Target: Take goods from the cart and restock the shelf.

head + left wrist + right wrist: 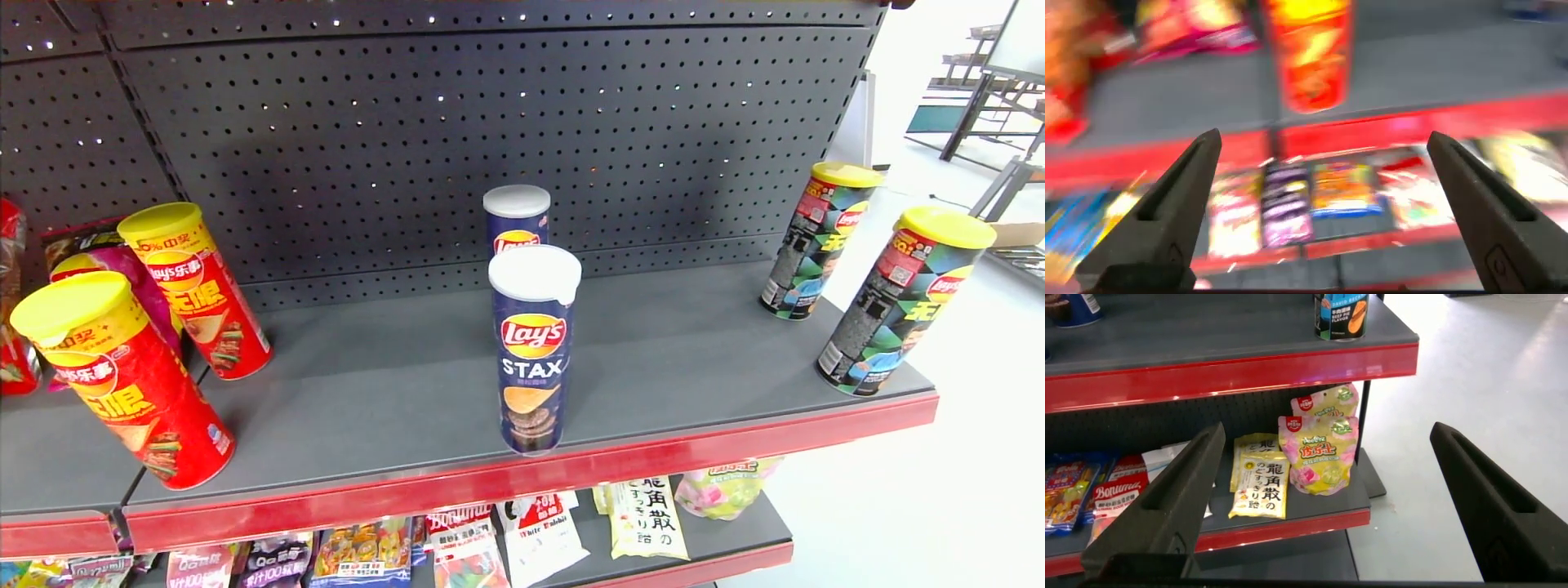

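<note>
Shelf: grey deck, red front rail, pegboard back. All cans on it are upright. Two red cans stand at the robot's left, the front red can near the rail and the rear red can behind it. Two blue cans stand mid-deck, the front blue can at the rail and the rear blue can by the pegboard. Toward the right end are two dark patterned cans with yellow lids, the near patterned can and the far patterned can. The lower shelf holds flat snack packets.

Left gripper is spread wide with nothing between its fingers. One red can, blurred, stands beyond them above the rail, well apart.

Right gripper is also spread wide and empty. A yellow packet and pink-green packets lie beyond its fingers, not touched.
</note>
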